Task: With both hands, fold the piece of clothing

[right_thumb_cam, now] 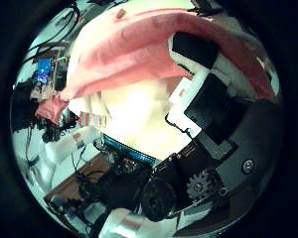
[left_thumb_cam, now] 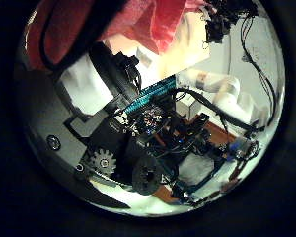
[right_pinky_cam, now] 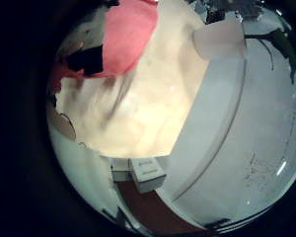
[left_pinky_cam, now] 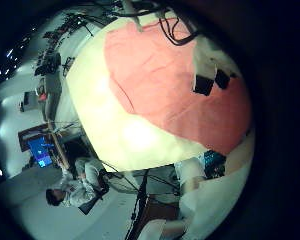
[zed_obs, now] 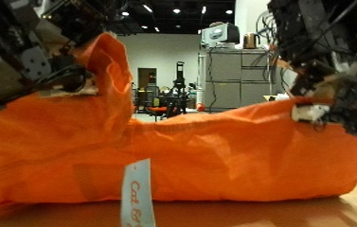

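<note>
The orange garment (zed_obs: 204, 156) fills most of what we see in the outside view, lying across the bench (zed_obs: 292, 214) with its long axis running side to side between our two hands. One end is lifted into a peak near the left hand (zed_obs: 33, 52); the rest sags in a broad, creased ridge toward the right hand (zed_obs: 336, 90). A white label (zed_obs: 138, 194) hangs down its near face.

We judge the fabric thin, light and limp: it will drape and slide rather than hold a crease, so it wants taking at the upper edge or corners, pinched firmly, with both ends moved together.

The left hand sits at the raised end, its fingers (zed_obs: 64, 38) seemingly closed on the cloth there, though the contact is partly hidden. The right hand is at the top edge of the other end; its fingers (right_thumb_cam: 204, 74) lie against the cloth in its thumb-side palm view, but we cannot tell whether they are clamped on it or merely resting.
</note>
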`<state>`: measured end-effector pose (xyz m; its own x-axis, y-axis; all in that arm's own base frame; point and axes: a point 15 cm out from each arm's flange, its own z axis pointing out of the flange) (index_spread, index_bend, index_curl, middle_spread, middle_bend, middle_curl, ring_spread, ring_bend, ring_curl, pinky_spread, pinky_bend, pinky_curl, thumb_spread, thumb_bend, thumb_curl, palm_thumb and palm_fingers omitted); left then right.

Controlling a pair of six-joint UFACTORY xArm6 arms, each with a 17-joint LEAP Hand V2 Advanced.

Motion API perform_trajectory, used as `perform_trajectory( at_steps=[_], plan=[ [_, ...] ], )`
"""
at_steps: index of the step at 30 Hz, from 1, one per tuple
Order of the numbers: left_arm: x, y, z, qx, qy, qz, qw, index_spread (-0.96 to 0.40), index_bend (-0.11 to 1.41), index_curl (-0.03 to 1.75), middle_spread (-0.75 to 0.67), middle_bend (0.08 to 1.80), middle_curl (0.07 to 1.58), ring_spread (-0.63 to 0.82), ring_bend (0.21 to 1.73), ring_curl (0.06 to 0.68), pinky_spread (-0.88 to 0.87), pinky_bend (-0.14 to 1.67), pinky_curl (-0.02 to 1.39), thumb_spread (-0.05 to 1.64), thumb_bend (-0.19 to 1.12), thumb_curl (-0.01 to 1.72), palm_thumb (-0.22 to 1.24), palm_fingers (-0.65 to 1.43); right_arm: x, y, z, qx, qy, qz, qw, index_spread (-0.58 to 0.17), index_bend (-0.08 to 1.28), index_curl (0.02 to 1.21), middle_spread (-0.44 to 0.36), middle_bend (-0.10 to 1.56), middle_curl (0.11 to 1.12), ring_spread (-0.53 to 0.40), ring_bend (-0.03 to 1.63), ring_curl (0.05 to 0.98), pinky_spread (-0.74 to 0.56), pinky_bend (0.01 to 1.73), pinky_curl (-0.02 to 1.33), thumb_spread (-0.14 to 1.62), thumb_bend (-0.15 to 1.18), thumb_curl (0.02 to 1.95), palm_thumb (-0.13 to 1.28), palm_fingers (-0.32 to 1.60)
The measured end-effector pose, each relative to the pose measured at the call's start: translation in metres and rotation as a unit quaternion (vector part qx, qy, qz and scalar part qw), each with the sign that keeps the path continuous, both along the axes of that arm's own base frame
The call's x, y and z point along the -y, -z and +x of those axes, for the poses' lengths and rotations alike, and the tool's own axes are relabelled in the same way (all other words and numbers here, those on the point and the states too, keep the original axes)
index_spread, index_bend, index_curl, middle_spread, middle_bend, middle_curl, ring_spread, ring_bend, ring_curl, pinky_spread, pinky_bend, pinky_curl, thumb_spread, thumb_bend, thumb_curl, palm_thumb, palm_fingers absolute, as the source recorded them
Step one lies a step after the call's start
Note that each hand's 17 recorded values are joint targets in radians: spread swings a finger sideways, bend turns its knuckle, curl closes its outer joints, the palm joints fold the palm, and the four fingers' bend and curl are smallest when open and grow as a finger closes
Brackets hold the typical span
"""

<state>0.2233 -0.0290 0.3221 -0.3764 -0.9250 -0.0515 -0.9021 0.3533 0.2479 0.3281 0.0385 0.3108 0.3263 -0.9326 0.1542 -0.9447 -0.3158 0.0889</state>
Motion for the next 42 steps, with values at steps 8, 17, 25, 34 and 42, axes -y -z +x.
perform_trajectory(
  at_steps=[8,17,25,34,42],
  plan=[
    [-0.022,-0.022,0.05,0.003,-0.039,0.016,0.9991,-0.63,0.18,0.84,-0.56,0.88,0.66,-0.59,0.83,0.435,-0.74,0.97,0.51,1.31,-0.01,0.37,0.71,1.12,-0.014,-0.031,0.062,0.026,0.008,0.006,1.0,-0.252,1.07,0.84,-0.13,1.3,0.74,-0.21,1.35,0.665,-0.26,1.26,0.75,1.16,-0.01,0.52,1.09,1.15],
    [-0.047,-0.001,0.142,0.006,-0.077,0.023,0.9967,-0.63,0.18,0.87,-0.55,0.91,0.65,-0.58,0.83,0.437,-0.74,0.97,0.51,1.31,-0.01,0.37,0.73,1.1,-0.027,0.003,0.148,0.002,0.018,0.001,1.0,-0.248,1.08,0.85,-0.123,1.31,0.73,-0.211,1.35,0.667,-0.25,1.26,0.78,1.17,-0.01,0.55,1.09,1.13],
    [-0.055,0.047,0.229,0.017,-0.105,0.025,0.994,-0.63,0.17,0.89,-0.54,0.91,0.65,-0.57,0.83,0.441,-0.73,0.95,0.52,1.32,-0.01,0.37,0.73,1.06,-0.044,0.058,0.226,-0.011,0.027,-0.003,1.0,-0.248,1.08,0.85,-0.122,1.32,0.73,-0.214,1.36,0.671,-0.25,1.24,0.81,1.19,-0.01,0.57,1.07,1.12],
    [-0.071,0.095,0.29,0.014,-0.145,0.032,0.9888,-0.45,0.06,0.83,-0.45,0.67,0.64,-0.51,0.94,0.51,-0.71,1.08,0.6,1.31,-0.03,0.35,0.65,0.52,-0.051,0.11,0.268,0.026,0.043,0.008,0.999,-0.285,0.86,0.81,-0.144,1.18,0.67,-0.239,1.33,0.639,-0.33,1.19,0.78,1.28,-0.03,0.47,0.81,0.97],
    [-0.094,0.089,0.336,0.097,-0.204,0.026,0.9739,-0.05,0.18,0.67,-0.01,0.38,0.5,-0.06,0.78,0.437,-0.34,0.8,0.55,1.29,-0.03,0.3,0.5,-0.05,-0.023,0.08,0.308,0.108,0.075,0.043,0.99,-0.381,0.46,0.68,-0.181,1.01,0.61,-0.293,1.27,0.565,-0.54,1.08,0.65,1.43,-0.01,0.37,0.74,0.72]
  ],
)
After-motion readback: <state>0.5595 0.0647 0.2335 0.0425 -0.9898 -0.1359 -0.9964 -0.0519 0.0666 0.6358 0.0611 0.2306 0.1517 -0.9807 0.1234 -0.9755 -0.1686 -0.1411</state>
